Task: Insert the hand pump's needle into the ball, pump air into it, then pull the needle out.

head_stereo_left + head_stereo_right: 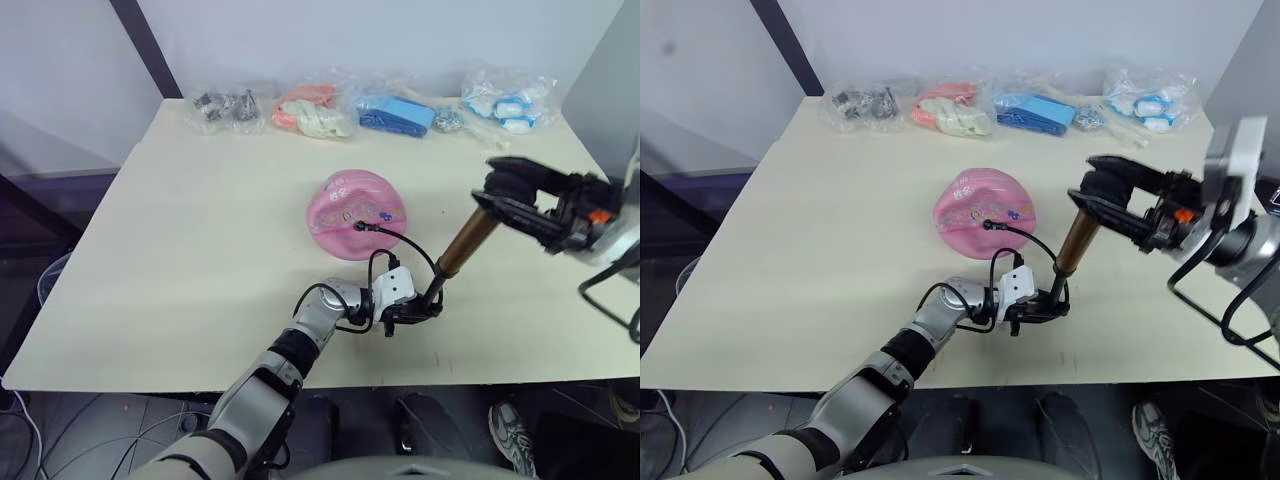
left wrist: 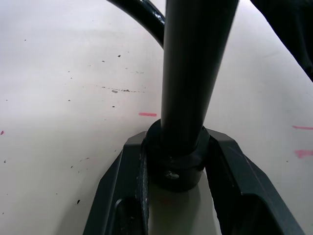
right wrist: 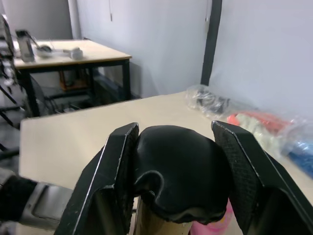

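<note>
A dented pink ball (image 1: 356, 212) with cartoon prints lies at the table's middle. The needle (image 1: 359, 226), on its small black fitting, is stuck into the ball's near side, and the thin black hose (image 1: 420, 248) curves from it down to the hand pump (image 1: 464, 244). The gold-bronze pump stands tilted on the table. My left gripper (image 1: 420, 306) is shut on the pump's black base (image 2: 176, 166). My right gripper (image 1: 497, 190) is shut on the black handle (image 3: 178, 169) at the pump's top.
Along the table's far edge lie several clear bags: dark metal parts (image 1: 225, 105), pink-orange items (image 1: 312, 112), blue items (image 1: 396, 112) and white-blue items (image 1: 508, 102). A dark pole (image 1: 150, 45) leans behind the table. Another table (image 3: 54, 54) stands further off in the room.
</note>
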`<state>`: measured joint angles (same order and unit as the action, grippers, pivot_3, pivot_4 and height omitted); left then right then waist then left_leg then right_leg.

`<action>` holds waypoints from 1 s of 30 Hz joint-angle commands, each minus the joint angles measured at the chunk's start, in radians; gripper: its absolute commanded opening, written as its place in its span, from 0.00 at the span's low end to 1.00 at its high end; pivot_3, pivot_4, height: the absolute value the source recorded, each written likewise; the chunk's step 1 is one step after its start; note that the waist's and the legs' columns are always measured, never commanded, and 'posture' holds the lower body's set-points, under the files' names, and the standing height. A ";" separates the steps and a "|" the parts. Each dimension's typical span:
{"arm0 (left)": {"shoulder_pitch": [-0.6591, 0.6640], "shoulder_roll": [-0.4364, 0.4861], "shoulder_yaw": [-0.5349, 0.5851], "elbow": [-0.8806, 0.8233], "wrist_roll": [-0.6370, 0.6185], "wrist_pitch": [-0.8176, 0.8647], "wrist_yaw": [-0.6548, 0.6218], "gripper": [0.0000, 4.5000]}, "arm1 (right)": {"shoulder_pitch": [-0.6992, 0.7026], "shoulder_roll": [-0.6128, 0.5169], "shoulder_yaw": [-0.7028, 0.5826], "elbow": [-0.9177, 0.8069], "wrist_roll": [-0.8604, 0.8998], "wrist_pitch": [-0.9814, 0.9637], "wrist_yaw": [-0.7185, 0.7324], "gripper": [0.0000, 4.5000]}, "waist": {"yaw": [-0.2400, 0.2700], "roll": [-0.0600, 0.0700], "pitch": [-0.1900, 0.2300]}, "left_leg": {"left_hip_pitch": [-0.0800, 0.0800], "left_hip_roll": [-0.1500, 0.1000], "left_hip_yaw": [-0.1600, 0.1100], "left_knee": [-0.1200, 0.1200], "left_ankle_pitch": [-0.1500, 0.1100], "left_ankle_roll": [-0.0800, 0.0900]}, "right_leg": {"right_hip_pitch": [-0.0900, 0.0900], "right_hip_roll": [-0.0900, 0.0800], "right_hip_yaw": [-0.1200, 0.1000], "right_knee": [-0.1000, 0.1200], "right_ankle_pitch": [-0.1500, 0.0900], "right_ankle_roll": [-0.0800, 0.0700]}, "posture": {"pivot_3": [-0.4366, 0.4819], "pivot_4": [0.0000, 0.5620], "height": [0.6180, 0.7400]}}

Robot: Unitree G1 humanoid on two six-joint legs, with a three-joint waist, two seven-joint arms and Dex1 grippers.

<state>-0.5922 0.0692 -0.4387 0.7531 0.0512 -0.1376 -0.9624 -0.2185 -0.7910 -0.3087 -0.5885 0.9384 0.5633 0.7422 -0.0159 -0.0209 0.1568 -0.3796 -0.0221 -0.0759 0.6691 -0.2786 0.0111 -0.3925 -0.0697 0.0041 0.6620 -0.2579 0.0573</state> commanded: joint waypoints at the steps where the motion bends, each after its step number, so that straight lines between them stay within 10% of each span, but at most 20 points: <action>1: 0.014 0.030 0.012 0.068 0.043 0.040 0.046 0.25 | 0.076 0.030 0.120 0.003 -0.128 -0.049 0.032 0.44 | -0.001 -0.002 -0.005 | 0.001 0.000 0.000 0.000 0.000 0.000 | 0.000 0.000 0.000 0.000 0.000 0.000 | 0.48 0.27 1.00; 16: 0.008 0.029 0.025 0.082 0.030 0.048 0.038 0.25 | 0.206 0.189 0.346 0.188 -0.443 -0.296 0.068 0.44 | -0.002 -0.005 -0.015 | 0.002 0.000 -0.001 -0.001 -0.001 0.001 | 0.001 0.001 0.001 -0.001 0.000 0.000 | 0.48 0.27 1.00; 30: 0.002 0.030 0.024 0.104 0.035 0.042 0.050 0.25 | 0.005 0.070 0.128 0.033 -0.187 -0.040 0.011 0.44 | 0.000 -0.001 -0.012 | 0.001 -0.001 -0.001 0.000 -0.001 0.001 | 0.000 0.001 0.002 -0.001 0.000 0.000 | 0.48 0.27 1.00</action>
<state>-0.6003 0.0650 -0.4391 0.7797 0.0491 -0.1408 -0.9585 -0.1657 -0.6782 -0.0927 -0.4627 0.6470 0.4705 0.7520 -0.0161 -0.0221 0.1446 -0.3792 -0.0228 -0.0770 0.6690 -0.2792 0.0119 -0.3928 -0.0692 0.0061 0.6615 -0.2580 0.0573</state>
